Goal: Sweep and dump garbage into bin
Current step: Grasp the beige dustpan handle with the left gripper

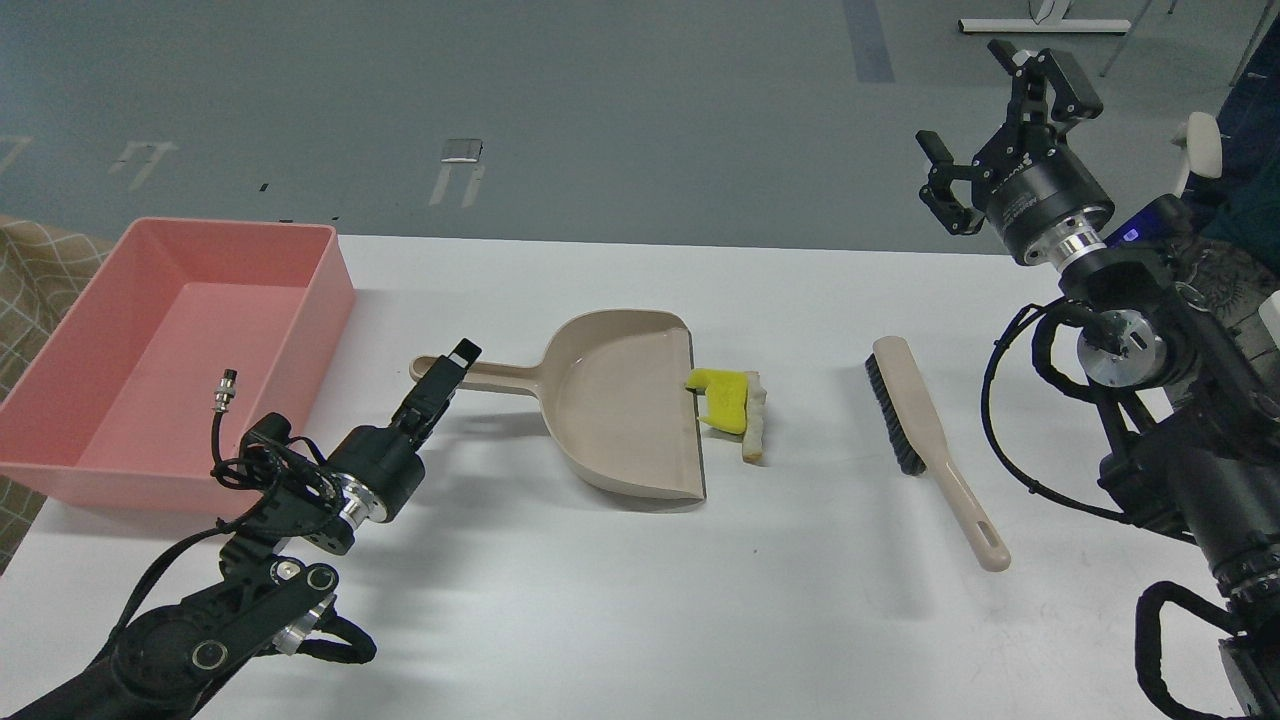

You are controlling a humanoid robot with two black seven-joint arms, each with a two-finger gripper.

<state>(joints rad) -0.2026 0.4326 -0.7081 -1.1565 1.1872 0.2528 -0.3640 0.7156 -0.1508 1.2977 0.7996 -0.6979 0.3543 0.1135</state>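
The garbage lies at the open lip of the beige dustpan (620, 415): a yellow notched chunk (726, 398) and a white bread slice (755, 422) with brown crust, touching each other. The pink bin (336, 290) stands at the table's left. My left gripper (452, 364) is at the end of the dustpan's long handle (505, 376). It is seen edge-on, so its two fingers cannot be told apart. My right gripper (990, 125) is open and empty, held high above the table's far right.
A beige hand brush (925, 425) with black bristles lies on the white table (640, 600) right of the garbage, its handle pointing toward me. A checked cloth (35, 275) shows beyond the bin at the left edge.
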